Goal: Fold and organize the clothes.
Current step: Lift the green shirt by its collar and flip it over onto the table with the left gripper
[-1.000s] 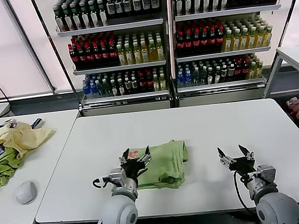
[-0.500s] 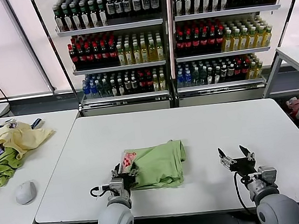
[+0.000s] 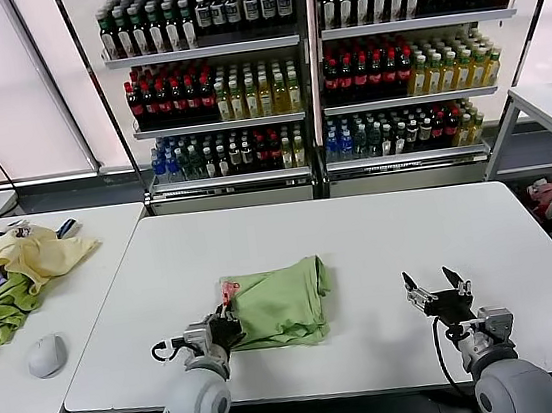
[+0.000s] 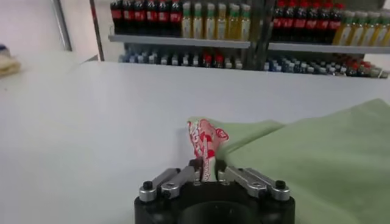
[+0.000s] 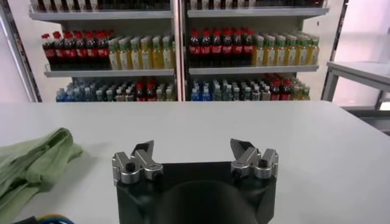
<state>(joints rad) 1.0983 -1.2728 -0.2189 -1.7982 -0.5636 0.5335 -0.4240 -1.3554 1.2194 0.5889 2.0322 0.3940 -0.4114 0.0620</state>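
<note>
Sitting low at the near edge of the white table (image 3: pixel 379 224), left gripper (image 3: pixel 222 327) pinching the near-left corner of the shirt (image 3: pixel 278 305), fingers (image 4: pixel 183 176) closed down narrow on a raised fold of cloth bearing the red-and-white print (image 4: pixel 206 141). Lying folded and bunched on the table's near middle, the light sage-green shirt, its bulk spreading away from the left gripper toward the table's centre, a small red bit showing at the corner just above the grip. Hovering over the near-right part of the table, well apart from the shirt, right gripper (image 3: pixel 438 292), fingers (image 5: pixel 139 159) spread wide and holding nothing. Resting on the side table (image 3: pixel 94 279) to the left, a grey computer mouse (image 3: pixel 47 353), and farther back a heap of other garments (image 3: pixel 12 274): pale yellow on top, darker green and purple beneath. Standing behind both tables, shelves (image 3: pixel 310 71) packed with rows of bottles in dark, red, yellow and green. Showing at the far right, the corner of another white table (image 3: pixel 550 102).
</note>
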